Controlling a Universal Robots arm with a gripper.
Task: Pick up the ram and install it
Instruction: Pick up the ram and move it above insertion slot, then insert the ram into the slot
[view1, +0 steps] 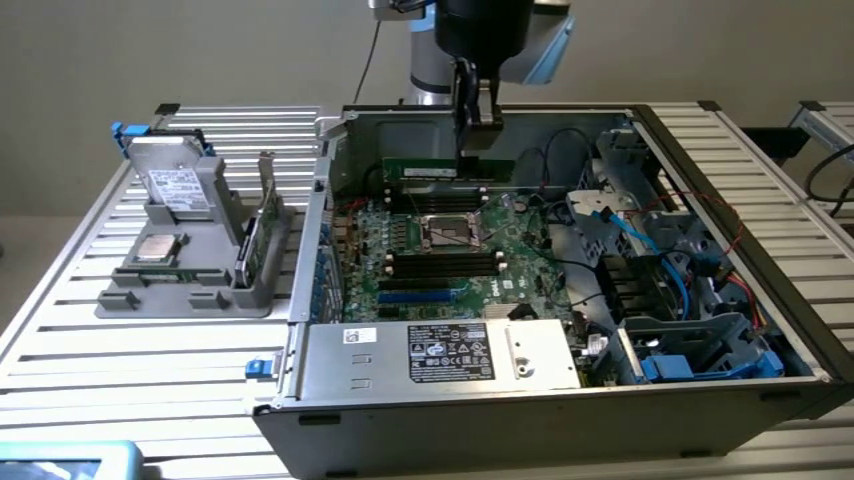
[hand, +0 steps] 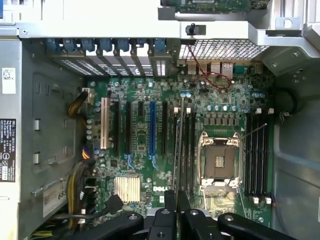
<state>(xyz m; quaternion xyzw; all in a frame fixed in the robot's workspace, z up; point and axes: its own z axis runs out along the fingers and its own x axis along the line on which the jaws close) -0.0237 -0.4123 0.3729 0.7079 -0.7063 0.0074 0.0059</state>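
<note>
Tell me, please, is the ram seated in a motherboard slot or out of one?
Out: the gripper holds the ram on edge, raised above the motherboard, apparently clear of its black memory slots.

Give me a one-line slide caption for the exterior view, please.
Gripper holds the ram over the motherboard inside the open computer case.

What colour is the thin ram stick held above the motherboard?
Green. The thin ram stick shows best in the exterior view.
</note>
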